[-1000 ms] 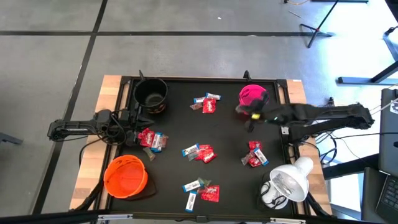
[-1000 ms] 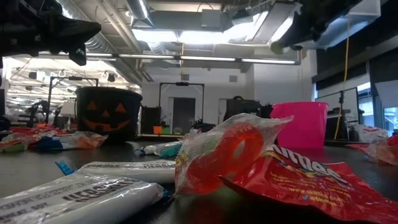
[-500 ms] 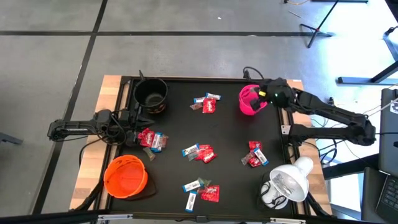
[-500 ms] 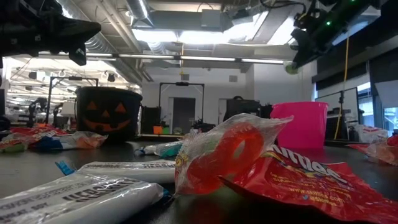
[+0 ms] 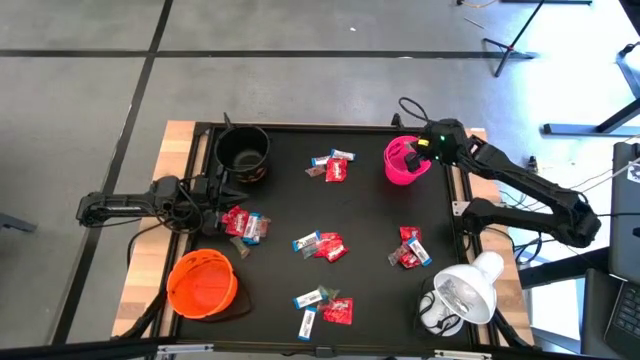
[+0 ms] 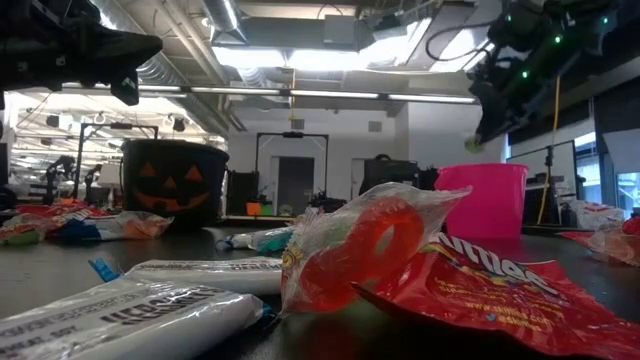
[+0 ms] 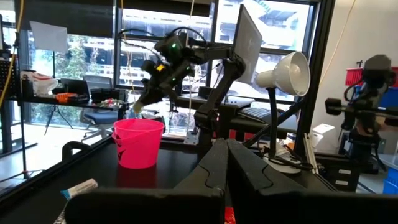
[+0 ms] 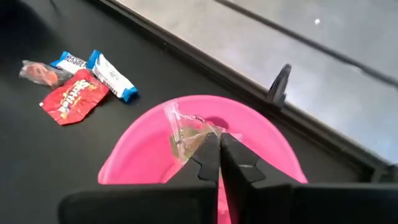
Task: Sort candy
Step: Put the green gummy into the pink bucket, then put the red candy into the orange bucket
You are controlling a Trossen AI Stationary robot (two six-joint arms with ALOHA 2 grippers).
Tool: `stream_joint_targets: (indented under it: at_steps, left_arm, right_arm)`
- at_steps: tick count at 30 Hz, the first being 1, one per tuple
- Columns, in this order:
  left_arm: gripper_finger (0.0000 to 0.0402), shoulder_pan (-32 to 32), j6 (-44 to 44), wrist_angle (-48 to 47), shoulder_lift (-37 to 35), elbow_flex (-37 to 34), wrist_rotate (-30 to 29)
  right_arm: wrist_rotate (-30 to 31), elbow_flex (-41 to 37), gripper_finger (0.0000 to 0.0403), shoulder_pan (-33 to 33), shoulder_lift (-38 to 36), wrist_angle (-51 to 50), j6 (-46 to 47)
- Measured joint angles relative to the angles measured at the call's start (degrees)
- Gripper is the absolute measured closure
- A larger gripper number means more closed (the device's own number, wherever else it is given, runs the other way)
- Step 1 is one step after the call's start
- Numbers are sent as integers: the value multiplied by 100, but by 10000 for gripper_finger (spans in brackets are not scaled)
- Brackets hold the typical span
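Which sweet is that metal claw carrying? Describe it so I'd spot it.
Find the pink bowl at the table's far right. The right claw hangs over it, shut on the candy: a crinkly clear wrapper with a greenish-brown sweet, unlike the red and blue-and-white ones lying flat.

Right gripper is held over pink bowl; candy is scattered across black table; left gripper is parked beside black bowl.
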Motion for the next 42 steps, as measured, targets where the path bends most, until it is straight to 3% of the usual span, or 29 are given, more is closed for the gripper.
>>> stream_joint_targets:
  at_steps: [5,12,18,23,28,33,42]
  left_arm:
    - [401,2,0,-2,0,0,0]
    - [401,1,0,0,0,0,4]
    - [401,1,0,0,0,0,2]
    - [401,-1,0,-2,0,0,0]
    - [401,1,0,-2,0,0,0]
    - [401,0,0,-2,0,0,-1]
    - [401,1,0,-2,0,0,-2]
  right_arm:
    - [-331,-108,337,-327,-4,71,-27]
    - [-622,-108,243,-313,-127,116,-305]
    - [-2000,-106,227,-170,-429,-23,-420]
    - [-1866,-105,241,709,-413,-913,-411]
    - [-1767,-105,248,2008,-387,-1172,240]
    - [-1276,-105,249,3221,-385,-1510,942]
    - [-773,-103,249,4389,-229,-2271,2596]
